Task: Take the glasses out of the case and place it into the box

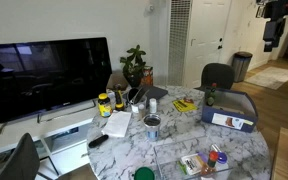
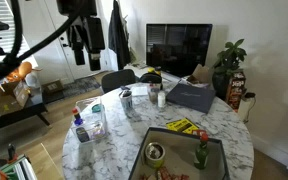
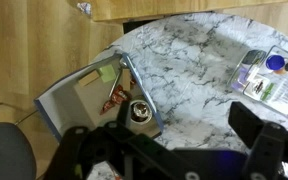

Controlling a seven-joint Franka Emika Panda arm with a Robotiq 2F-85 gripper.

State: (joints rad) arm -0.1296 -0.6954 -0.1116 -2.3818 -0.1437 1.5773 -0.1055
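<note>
The blue-grey box point(image 1: 230, 108) with a white printed side panel stands at one edge of the marble table; it also shows in the other exterior view point(image 2: 179, 157) and in the wrist view point(image 3: 76, 97). It holds a small round cup point(image 3: 139, 112) and a red item point(image 3: 114, 98). A dark case-like object point(image 2: 149, 77) lies at the far side of the table; I cannot make out the glasses. My gripper point(image 3: 169, 140) is open and empty. It hangs high above the table, beside the box, in both exterior views point(image 1: 274, 22) point(image 2: 84, 38).
A clear plastic bin of colourful items point(image 2: 90, 124) point(image 3: 272, 74) sits on the table. A can point(image 1: 152, 124), bottles point(image 1: 105, 103), a yellow packet point(image 2: 181, 126) and a dark folder point(image 2: 190, 97) lie about. A TV point(image 1: 46, 75), plant point(image 1: 135, 65) and chairs point(image 1: 217, 75) surround the table.
</note>
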